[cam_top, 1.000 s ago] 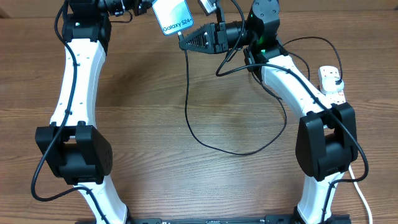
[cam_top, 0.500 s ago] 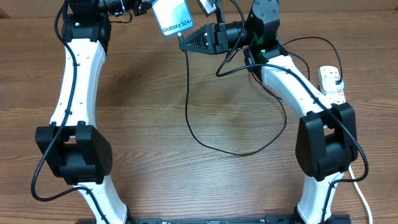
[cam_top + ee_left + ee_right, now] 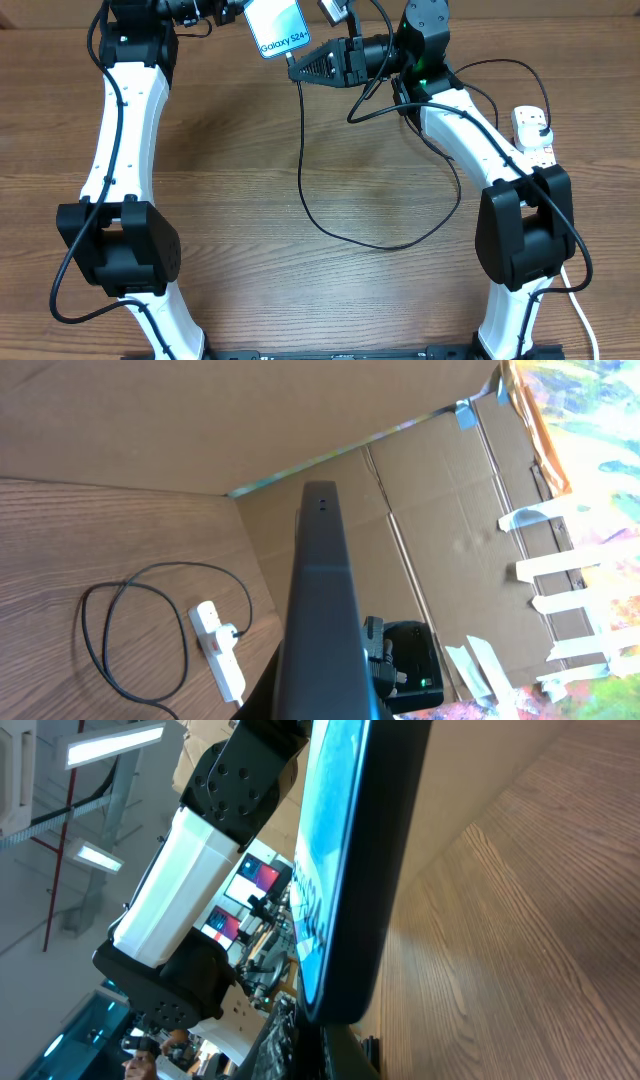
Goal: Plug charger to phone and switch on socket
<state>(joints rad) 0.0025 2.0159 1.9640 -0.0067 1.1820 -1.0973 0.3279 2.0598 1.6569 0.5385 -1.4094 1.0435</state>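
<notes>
The phone (image 3: 278, 28) is held raised at the far side of the table (image 3: 240, 200), clamped in the left gripper (image 3: 235, 10). The tip of the charger (image 3: 302, 150) is pinched by the right gripper (image 3: 296, 68) at the phone's lower edge; whether it is seated cannot be told. The socket (image 3: 533, 135) is seen at the right.

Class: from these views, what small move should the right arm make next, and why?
Probably ease the right pincer toward the lower edge of the phone: the charger hangs from it right beside that edge, and no view shows it plugged in.
</notes>
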